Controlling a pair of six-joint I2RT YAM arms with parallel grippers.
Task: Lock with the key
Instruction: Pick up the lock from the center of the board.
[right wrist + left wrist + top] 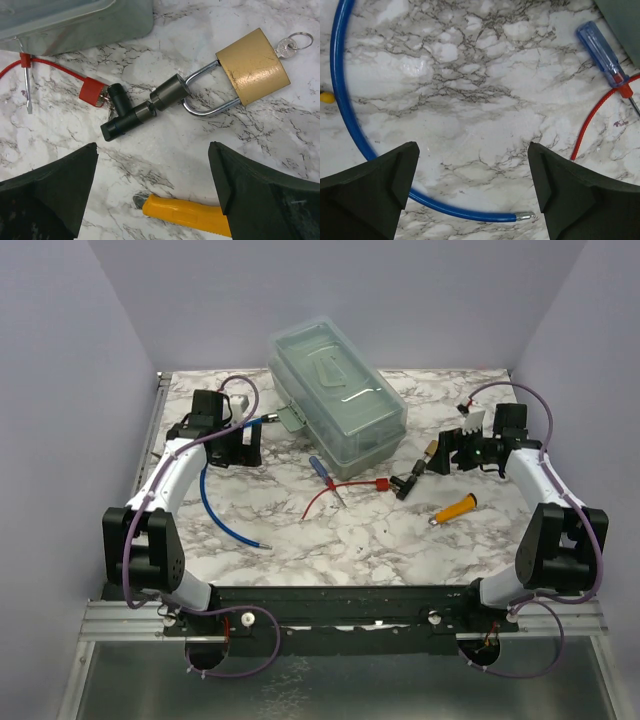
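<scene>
Right gripper (152, 150) hangs with jaws spread wide, nothing between them, right above the lock (252, 65). The lock lies flat on the table (350, 540), right of centre, near the clear box (335, 390). The key (287, 46) sticks out of its base; any stamp on it is too small to read. A dark fitting (145, 107) touches the shackle, and the yellow handle (185, 214) lies near, with bare marble between. Left gripper (471, 150), equally wide and empty, hovers over open marble ringed by the blue hose (350, 125).
</scene>
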